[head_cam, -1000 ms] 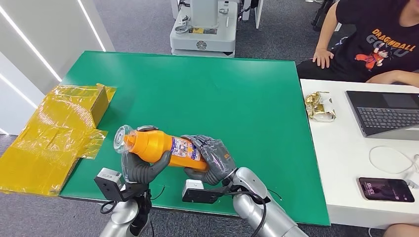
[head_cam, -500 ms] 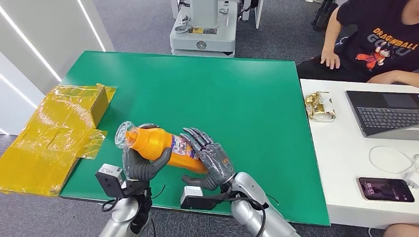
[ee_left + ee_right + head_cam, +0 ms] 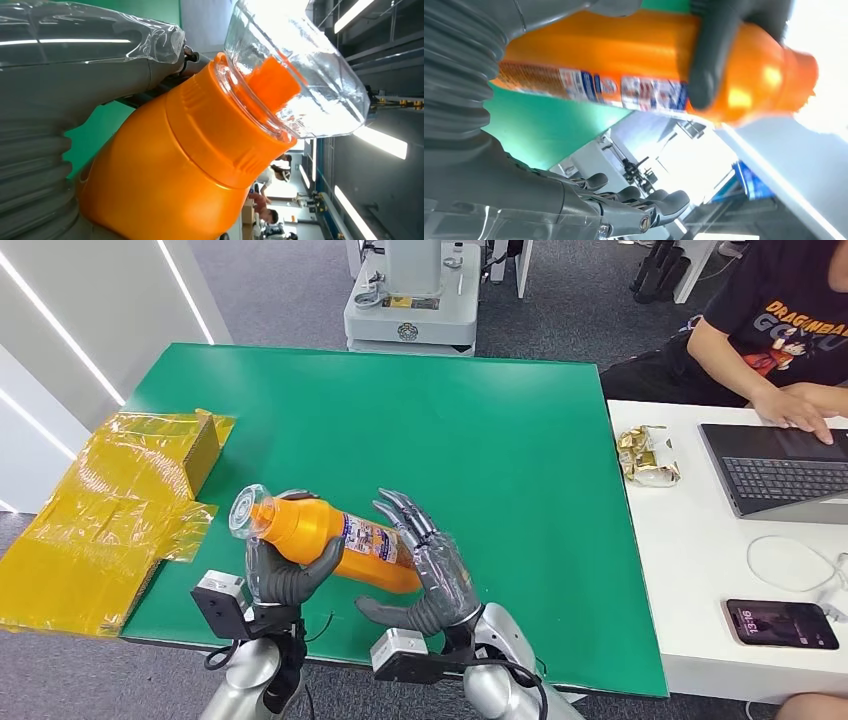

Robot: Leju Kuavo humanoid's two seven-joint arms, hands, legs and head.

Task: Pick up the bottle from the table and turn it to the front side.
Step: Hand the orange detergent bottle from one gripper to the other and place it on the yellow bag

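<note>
An orange bottle (image 3: 330,540) with a clear cap (image 3: 246,512) and a printed label lies tilted above the near part of the green table (image 3: 420,430). My left hand (image 3: 285,575) grips its upper body just below the cap. My right hand (image 3: 432,575) has its fingers spread beside the bottle's base end, with nothing held. The left wrist view has the orange bottle (image 3: 175,165) and its clear cap (image 3: 295,85) close up. In the right wrist view, a dark finger of the left hand (image 3: 711,55) wraps the bottle (image 3: 624,60), and the right hand's fingers (image 3: 644,205) stand apart from it.
A yellow wrapped box (image 3: 120,510) lies at the table's left edge. To the right stands a white desk (image 3: 690,570) with a snack packet (image 3: 648,455), a laptop (image 3: 780,470) and a phone (image 3: 780,624). A person (image 3: 780,330) sits there typing. A grey machine (image 3: 412,300) stands beyond the table.
My right hand has let go of the bottle's base end and spread its fingers. The left hand keeps hold of the bottle. The person's hand moved to the laptop.
</note>
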